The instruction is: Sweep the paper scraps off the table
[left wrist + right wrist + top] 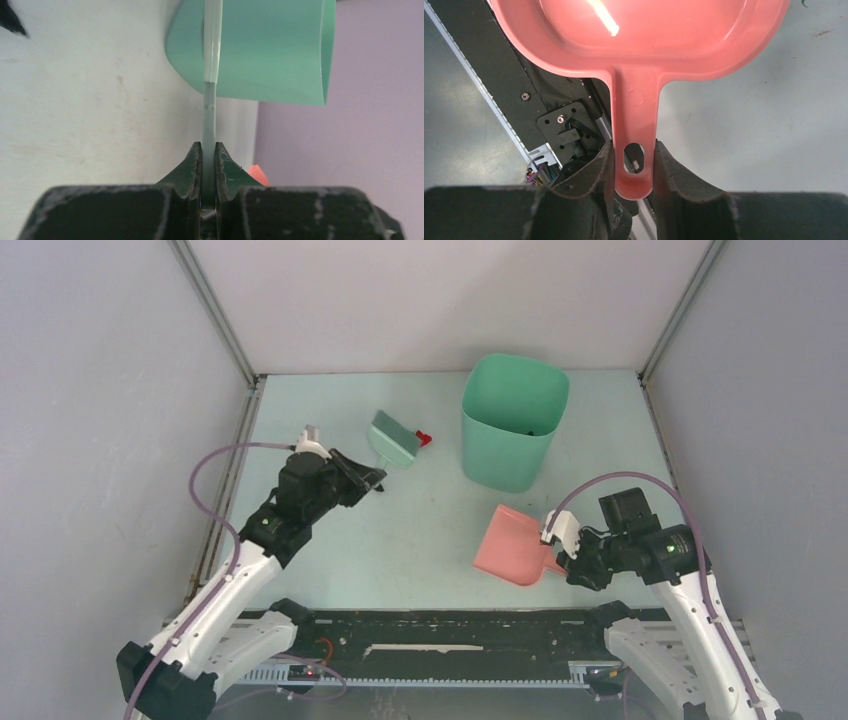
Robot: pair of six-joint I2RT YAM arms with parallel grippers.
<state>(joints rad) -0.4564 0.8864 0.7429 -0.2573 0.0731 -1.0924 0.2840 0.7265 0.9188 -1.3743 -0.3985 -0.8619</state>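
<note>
On the table (420,530), one red paper scrap (424,437) lies against the right end of the green hand brush (392,440), left of the bin. My left gripper (372,480) is shut on the brush's thin handle (209,115), which I see edge-on between the fingers (192,167) of that gripper (208,146). A small black bit (10,20) sits at the top left corner of the left wrist view. My right gripper (558,552) is shut on the handle (634,125) of the pink dustpan (512,545), which is held just above the table's near right part. The pan (639,35) looks empty in front of the right gripper (634,150).
The tall mint-green bin (513,420) stands at the back right, with dark bits showing inside it, and it fills the top of the left wrist view (265,50). Metal rails (230,490) edge the table. The black base plate (430,635) runs along the near edge.
</note>
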